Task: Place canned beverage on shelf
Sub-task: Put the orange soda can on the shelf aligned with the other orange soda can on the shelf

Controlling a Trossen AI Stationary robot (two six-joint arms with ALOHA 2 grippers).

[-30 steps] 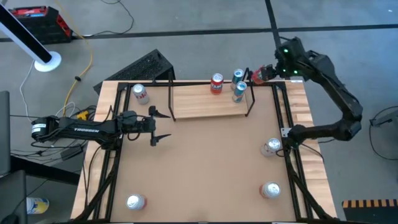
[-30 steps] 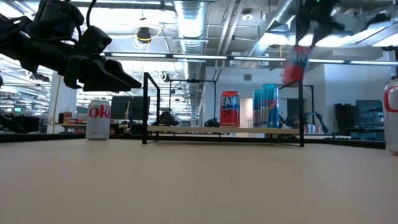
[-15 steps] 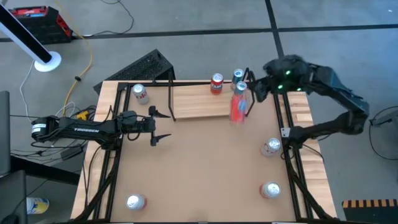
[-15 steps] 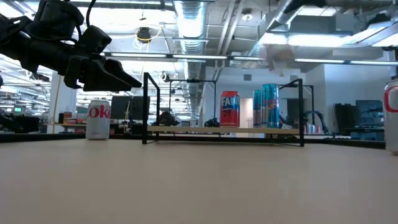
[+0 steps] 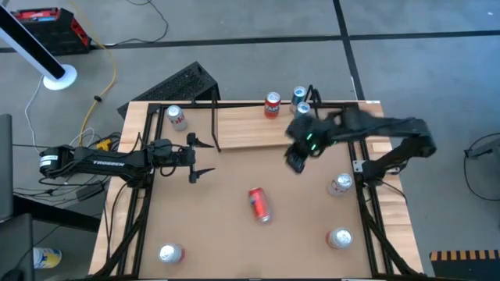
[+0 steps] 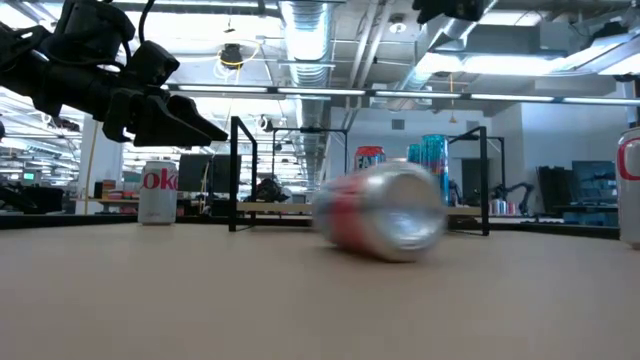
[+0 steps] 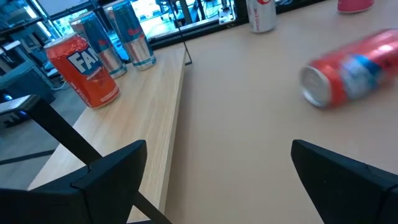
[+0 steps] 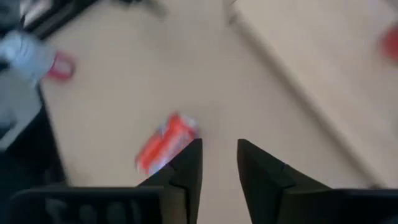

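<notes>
The red can (image 5: 259, 204) lies on its side on the tabletop, well in front of the shelf (image 5: 258, 129), long axis roughly toward it, nearer the right gripper (image 5: 295, 162), whose jaws stand narrowly apart and empty; the left gripper (image 5: 205, 158) waits wide open.

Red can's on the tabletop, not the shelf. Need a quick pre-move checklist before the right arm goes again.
1. Red can upright: not ok, it lies on its side on the table, in front of the shelf, and looks blurred, maybe rolling.
2. Right end effector free of load: ok, nothing between its fingers, narrow gap, above the table near the shelf's front edge.
3. Space on the shelf: ok, bare plank left of the orange can.
4. Two blue cans standing: ok, upright at the shelf's right end.
5. Left end effector out of the way: ok, open, at the left side.
</notes>
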